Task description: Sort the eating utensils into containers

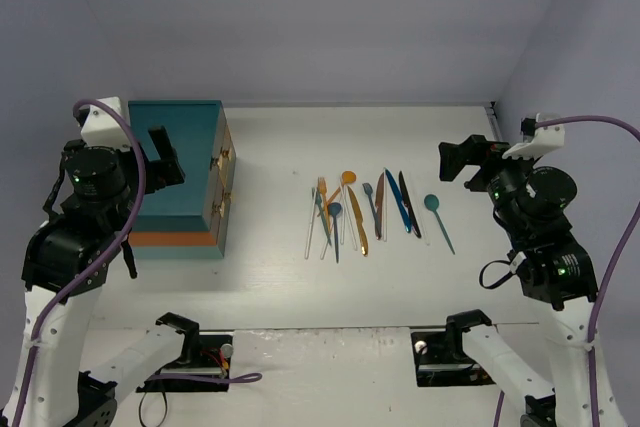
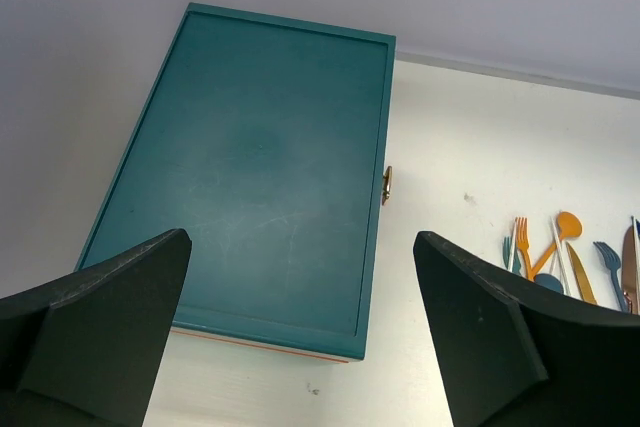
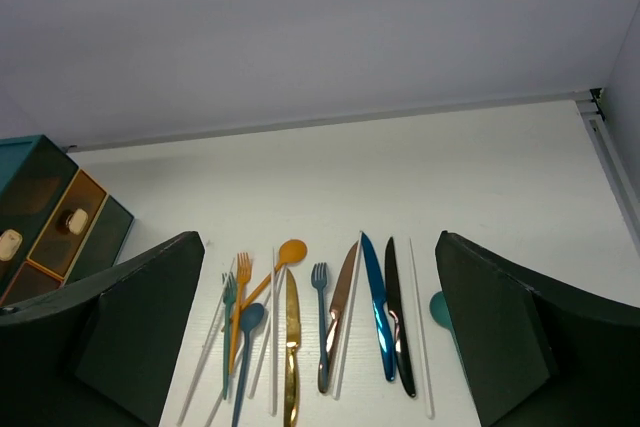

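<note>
The eating utensils [image 1: 360, 209] lie side by side in a row mid-table: an orange spoon [image 3: 292, 250], an orange fork [image 3: 243, 272], a gold knife [image 3: 291, 347], a blue fork [image 3: 320, 277], a brown knife [image 3: 338, 312], a blue knife [image 3: 378, 312], a black knife [image 3: 397, 327], a teal spoon [image 1: 432, 203] and pale chopsticks [image 3: 420, 347]. The teal chest [image 1: 175, 162] with the containers stands at the left, its drawer front [image 1: 222, 182] facing the utensils. My left gripper [image 1: 165, 162] [image 2: 302, 247] hangs open above the chest's lid. Right of the row, my right gripper [image 1: 462, 160] [image 3: 318, 242] is open and empty.
Pale walls close the table at the back and on both sides. A grey rail [image 1: 490, 107] sits in the back right corner. The arm bases [image 1: 190, 347] and cables occupy the near edge. Bare white tabletop [image 1: 270, 277] lies between chest and utensils.
</note>
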